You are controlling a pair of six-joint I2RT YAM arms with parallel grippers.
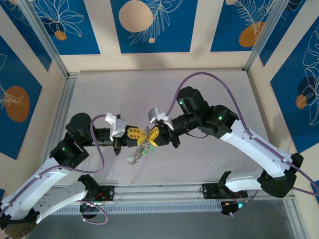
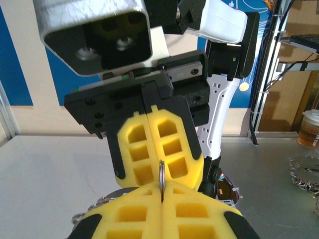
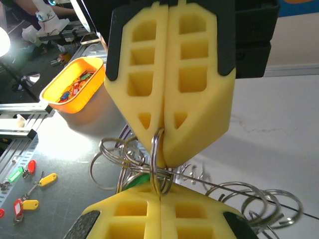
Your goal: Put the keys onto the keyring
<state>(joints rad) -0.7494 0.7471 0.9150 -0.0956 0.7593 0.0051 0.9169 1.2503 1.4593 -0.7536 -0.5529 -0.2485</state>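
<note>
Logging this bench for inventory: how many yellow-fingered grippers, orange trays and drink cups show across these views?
Yellow foam-fingered grippers: 2 (left gripper, right gripper)
Orange plastic tray: 1
Clear plastic cup of amber drink: 1
Total: 4

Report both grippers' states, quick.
Left gripper: closed, pinching the ring.
Right gripper: closed on the same ring.
</note>
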